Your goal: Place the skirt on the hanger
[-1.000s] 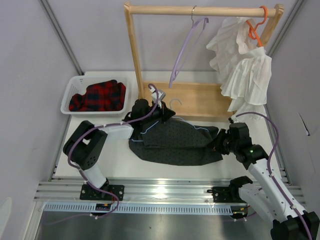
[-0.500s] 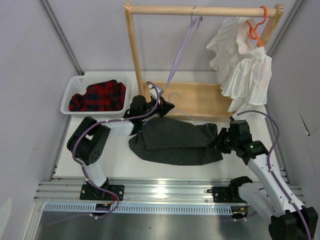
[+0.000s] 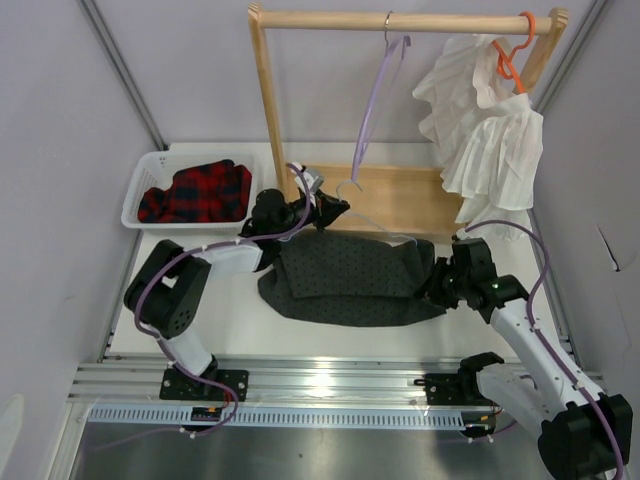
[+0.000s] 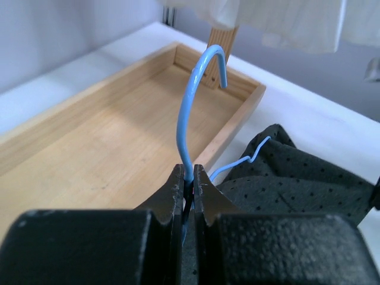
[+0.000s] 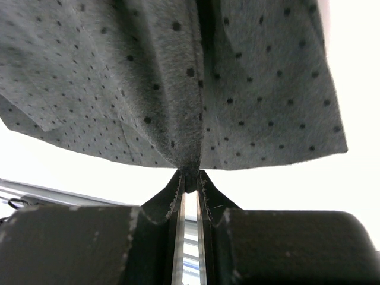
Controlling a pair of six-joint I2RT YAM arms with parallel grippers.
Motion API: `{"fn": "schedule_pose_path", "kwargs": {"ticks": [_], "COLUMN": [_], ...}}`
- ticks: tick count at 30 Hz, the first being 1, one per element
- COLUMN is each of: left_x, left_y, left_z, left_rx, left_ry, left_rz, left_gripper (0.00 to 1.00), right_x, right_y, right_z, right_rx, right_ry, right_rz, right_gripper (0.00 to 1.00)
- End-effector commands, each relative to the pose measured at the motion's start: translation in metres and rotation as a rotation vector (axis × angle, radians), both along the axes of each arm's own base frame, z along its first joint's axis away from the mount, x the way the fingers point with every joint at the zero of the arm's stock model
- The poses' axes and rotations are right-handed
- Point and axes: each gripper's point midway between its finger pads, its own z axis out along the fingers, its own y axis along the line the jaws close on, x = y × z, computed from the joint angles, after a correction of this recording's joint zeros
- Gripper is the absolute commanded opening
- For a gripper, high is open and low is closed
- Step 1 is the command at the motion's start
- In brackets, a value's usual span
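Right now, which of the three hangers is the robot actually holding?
The thin pale blue hanger: the left gripper pinches it below its hook. The lavender hanger and the orange hanger hang from the wooden rail.

Lab cell: grey panels [image 3: 60, 150], aluminium rail [image 3: 330, 375]

The skirt [image 3: 350, 280] is evenly, brightly lit, glare is seen on the metal rail [image 3: 320, 380] below it, and the table [image 5: 356, 190] beside it is overexposed in the right wrist view.
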Motion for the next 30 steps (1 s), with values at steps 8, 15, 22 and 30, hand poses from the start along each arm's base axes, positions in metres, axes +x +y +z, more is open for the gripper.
{"fn": "schedule_pose_path", "kwargs": {"ticks": [8, 15, 22, 30], "left_x": [-0.017, -0.057, -0.107, -0.146], "left_y": [0.036, 0.057, 0.083, 0.087], "left_z": [0.141, 0.18, 0.224, 0.281], "left_rx": [-0.129, -0.163, -0.211, -0.244], "left_ry": [-0.362, -0.402, -0.481, -0.546], "left_rz": [0.086, 0.085, 0.092, 0.063], "left_gripper": [0.0, 0.0, 0.0, 0.0], "right_x": [-0.005, -0.003, 0.002, 0.02], "right_y": [0.009, 0.01, 0.004, 0.008], "right_z": [-0.01, -0.011, -0.013, -0.006], "right_rx": [-0.029, -0.026, -0.058, -0.051], "right_ry": [0.035, 0.012, -0.005, -0.029], "right_rz": [0.04, 0.047, 0.017, 0.001], "right_gripper": [0.0, 0.0, 0.0, 0.0]}}
